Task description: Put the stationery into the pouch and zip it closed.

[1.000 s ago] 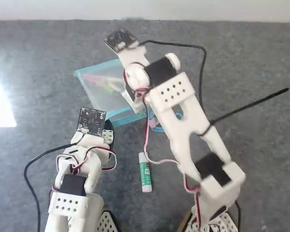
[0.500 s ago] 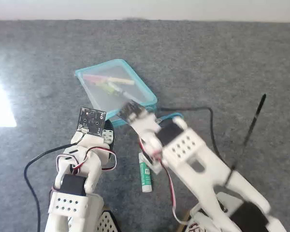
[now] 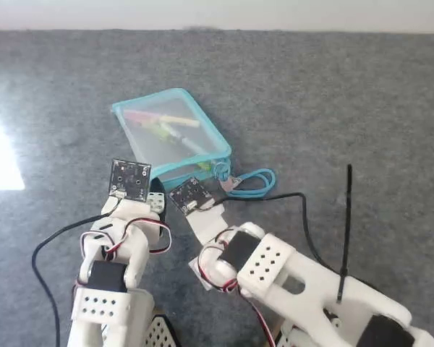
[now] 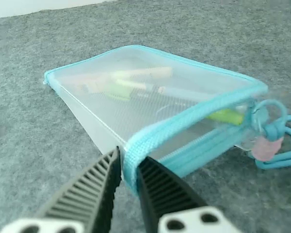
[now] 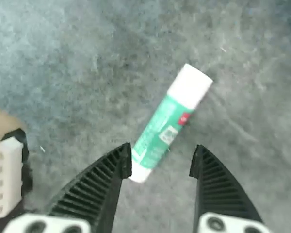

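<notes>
The left claw (image 4: 128, 160) pinches the pouch (image 4: 150, 102) rim; the right claw (image 5: 162, 155) is partly open over the glue stick (image 5: 169, 124).

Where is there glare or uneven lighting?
High view: a bright glare patch whites out the table at the picture's left edge. Left wrist view: the pouch is evenly lit. Right wrist view: no glare on the glue stick.

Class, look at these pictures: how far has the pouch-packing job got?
Done: several pens lie inside the pouch. In hand: the left hand pinches the pouch's blue edge, and the right hand hangs open over the glue stick, which lies outside the pouch. Left: grasp the glue stick, put it in, zip the pouch.
</notes>
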### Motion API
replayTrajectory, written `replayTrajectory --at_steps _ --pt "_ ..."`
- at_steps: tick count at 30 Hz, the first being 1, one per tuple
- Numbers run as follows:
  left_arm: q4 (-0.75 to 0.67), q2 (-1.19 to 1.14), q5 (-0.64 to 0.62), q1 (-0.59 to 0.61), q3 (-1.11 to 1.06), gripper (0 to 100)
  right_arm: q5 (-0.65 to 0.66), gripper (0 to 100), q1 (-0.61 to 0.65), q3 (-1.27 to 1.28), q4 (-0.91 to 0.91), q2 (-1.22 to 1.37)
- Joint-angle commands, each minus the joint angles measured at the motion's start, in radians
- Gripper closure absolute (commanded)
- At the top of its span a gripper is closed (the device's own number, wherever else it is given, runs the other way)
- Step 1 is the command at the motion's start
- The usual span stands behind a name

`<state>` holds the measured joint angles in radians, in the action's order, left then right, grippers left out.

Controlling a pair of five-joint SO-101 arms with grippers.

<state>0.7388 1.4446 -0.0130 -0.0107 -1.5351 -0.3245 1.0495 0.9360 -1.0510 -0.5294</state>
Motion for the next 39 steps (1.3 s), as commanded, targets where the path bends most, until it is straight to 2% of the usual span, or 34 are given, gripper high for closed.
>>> replayTrajectory --at_steps 1,12,18,25,31,37,39 --pt "-0.023 -0.011 -0.015 0.006 0.051 99 -0.015 79.6 0.019 0.018 0.071 -0.041" --pt "-0.023 -0.011 -0.015 0.003 0.05 99 -0.015 79.6 0.019 0.044 0.081 -0.039" --pt "-0.023 -0.011 -0.015 0.003 0.05 99 -0.015 79.6 0.018 0.141 0.189 -0.039" --pt "-0.023 -0.011 -0.015 0.003 0.05 99 -0.015 79.8 0.015 0.167 0.2 -0.038" --pt "-0.023 -0.009 -0.015 0.006 0.05 99 -0.014 79.9 0.013 0.15 0.213 0.079" --pt "-0.021 -0.011 -0.015 0.006 0.05 99 -0.015 80.4 -0.081 0.11 0.205 0.197" --pt "-0.021 -0.011 -0.015 0.005 0.05 99 -0.012 83.8 -0.136 0.109 0.203 0.209"
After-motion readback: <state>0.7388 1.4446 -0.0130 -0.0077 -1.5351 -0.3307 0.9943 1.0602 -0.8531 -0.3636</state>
